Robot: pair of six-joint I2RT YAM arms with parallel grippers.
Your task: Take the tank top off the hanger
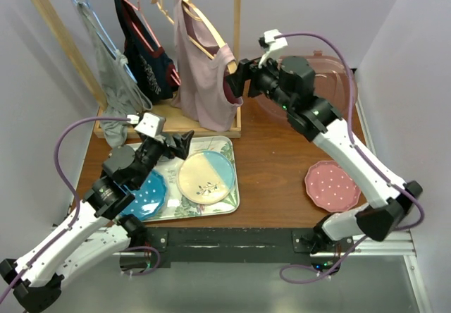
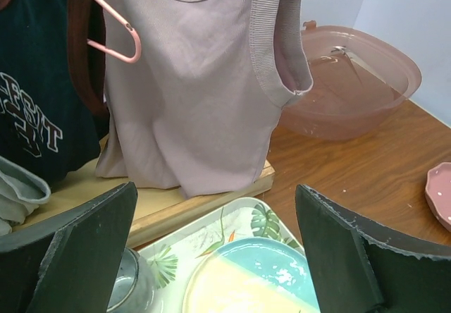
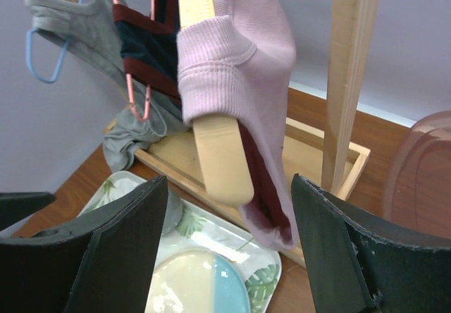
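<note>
Approach to the shoulder strap, with nothing gripped yet.
We judge that our right gripper is lining up on the pink tank top, which hangs on the wooden hanger at the rack. Its jaws are spread either side of the hanger tip. Next we must pinch only the strap and slide it off that end. Our left gripper hovers high over the tray, jaws apart, facing the top.

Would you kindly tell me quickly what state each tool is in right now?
Left tool: open, holding nothing.
Right tool: open, holding nothing, facing the hanger in the tank top.
</note>
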